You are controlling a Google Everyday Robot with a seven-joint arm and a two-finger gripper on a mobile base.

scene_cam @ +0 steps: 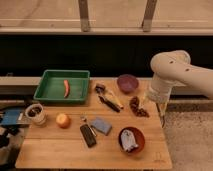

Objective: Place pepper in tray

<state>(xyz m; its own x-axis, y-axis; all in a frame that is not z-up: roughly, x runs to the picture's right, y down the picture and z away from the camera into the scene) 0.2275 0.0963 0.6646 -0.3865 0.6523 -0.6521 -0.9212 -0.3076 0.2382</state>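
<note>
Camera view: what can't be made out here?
1. gripper, at the table's right edge below the white arm: mostly hidden by the arm's housing.
2. pale object in the red-brown bowl: too blurred to identify.
3. dark clutter between the tray and the purple bowl: blurred, items indistinct.

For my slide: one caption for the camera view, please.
Slender orange-red pepper lies inside green rectangular plastic tray; gripper hangs at table right edge.
</note>
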